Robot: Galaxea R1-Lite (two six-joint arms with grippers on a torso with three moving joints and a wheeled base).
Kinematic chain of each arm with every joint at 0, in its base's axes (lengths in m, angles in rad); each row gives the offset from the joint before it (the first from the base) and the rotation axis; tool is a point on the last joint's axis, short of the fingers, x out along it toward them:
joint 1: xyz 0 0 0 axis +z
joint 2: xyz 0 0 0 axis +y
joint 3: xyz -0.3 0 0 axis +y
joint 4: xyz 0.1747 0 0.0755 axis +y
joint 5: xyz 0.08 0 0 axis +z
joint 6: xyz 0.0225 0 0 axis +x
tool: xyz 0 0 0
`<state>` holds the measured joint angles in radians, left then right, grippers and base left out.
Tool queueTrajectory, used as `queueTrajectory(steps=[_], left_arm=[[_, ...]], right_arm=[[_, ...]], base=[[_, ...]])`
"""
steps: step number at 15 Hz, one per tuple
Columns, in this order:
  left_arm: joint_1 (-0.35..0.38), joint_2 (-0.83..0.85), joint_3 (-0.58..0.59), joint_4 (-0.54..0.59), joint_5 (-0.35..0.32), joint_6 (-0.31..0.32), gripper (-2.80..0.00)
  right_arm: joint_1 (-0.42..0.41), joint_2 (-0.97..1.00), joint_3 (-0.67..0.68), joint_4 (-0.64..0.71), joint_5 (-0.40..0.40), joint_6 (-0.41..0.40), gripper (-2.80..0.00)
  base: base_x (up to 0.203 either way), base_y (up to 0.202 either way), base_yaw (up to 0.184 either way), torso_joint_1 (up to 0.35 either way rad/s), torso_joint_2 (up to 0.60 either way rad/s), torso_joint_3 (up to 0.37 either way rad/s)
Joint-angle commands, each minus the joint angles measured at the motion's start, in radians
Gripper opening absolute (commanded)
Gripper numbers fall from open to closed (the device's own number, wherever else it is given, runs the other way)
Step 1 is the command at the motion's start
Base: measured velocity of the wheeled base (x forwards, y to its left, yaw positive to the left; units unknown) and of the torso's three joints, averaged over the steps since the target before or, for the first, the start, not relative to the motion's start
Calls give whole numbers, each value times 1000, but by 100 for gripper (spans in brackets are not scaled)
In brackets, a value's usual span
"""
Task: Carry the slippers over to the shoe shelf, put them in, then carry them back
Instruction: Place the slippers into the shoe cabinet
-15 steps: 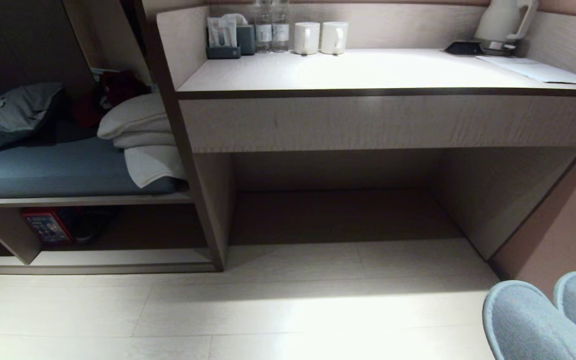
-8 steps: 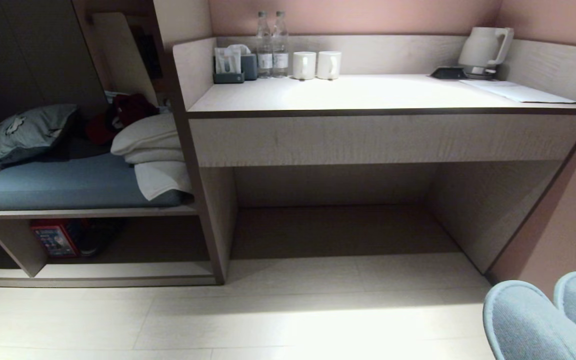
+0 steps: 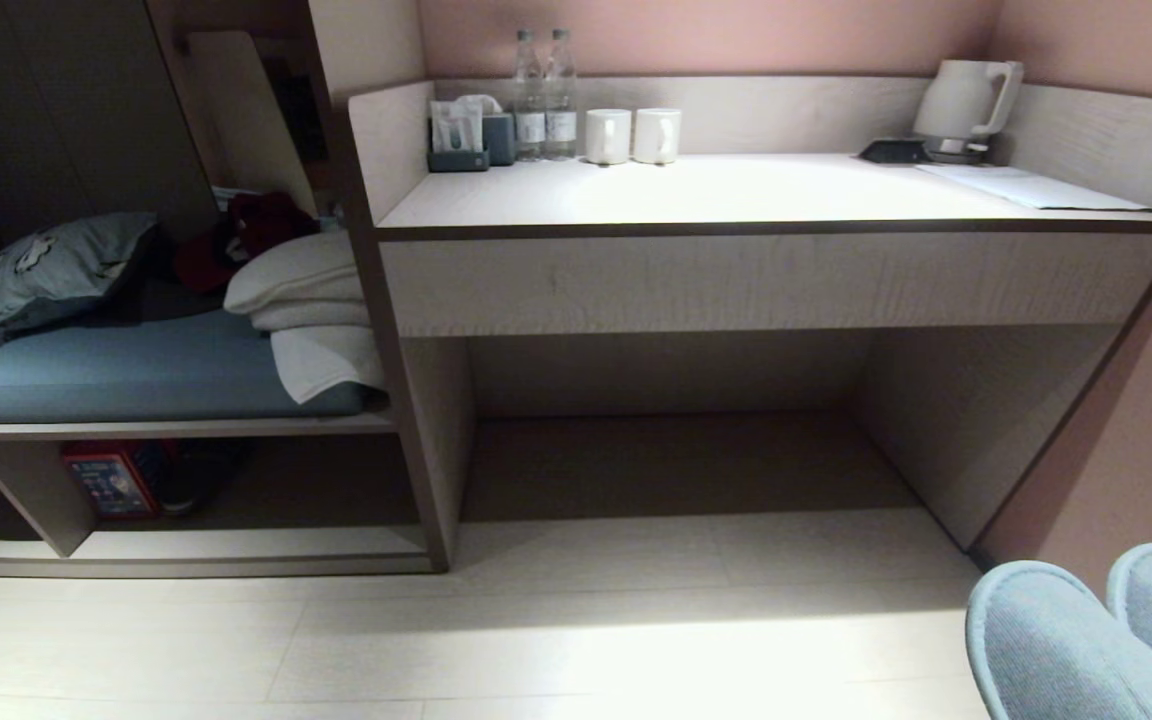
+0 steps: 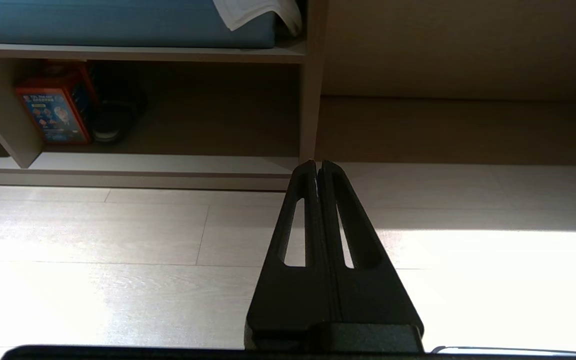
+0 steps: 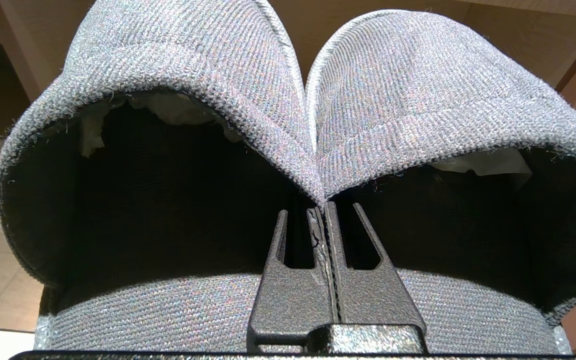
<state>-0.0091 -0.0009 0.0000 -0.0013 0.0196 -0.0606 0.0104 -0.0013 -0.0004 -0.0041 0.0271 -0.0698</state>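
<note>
Right end effector (image 5: 326, 212) clamped on the touching inner edges of the slippers (image 5: 313, 125), held side by side at lower right before the desk (image 3: 736, 190), left end effector (image 4: 319, 167) closed and empty over the floor (image 4: 118, 240), shoe shelf (image 3: 236, 545) at far left.

No legible text anywhere. Red box (image 4: 54, 108) in the low compartment of the shoe shelf (image 3: 236, 545) has a blue printed front panel with a white line of characters and small cartoon figures; too small to read. Two water bottles (image 3: 544, 95) at the back of the counter (image 3: 736, 190) carry pale labels, print unreadable. Sachets in the tray (image 3: 456, 135) beside them: markings not resolvable. Paper sheet (image 3: 1031, 187) on the counter looks blank.
</note>
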Motion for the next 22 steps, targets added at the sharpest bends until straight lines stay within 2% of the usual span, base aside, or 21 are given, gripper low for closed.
queueTrajectory(steps=[1,9,22], left_arm=[[0,1,0,0,0,-1,-280],[0,1,0,0,0,-1,-280],[0,1,0,0,0,-2,-280]], right_arm=[[0,0,0,-1,1,-1,-280],[0,0,0,-1,1,-1,-280],[0,0,0,-1,1,-1,-280]], base=[[0,0,0,0,0,0],[1,8,-2,1,0,0],[0,190,-3,1,2,1]])
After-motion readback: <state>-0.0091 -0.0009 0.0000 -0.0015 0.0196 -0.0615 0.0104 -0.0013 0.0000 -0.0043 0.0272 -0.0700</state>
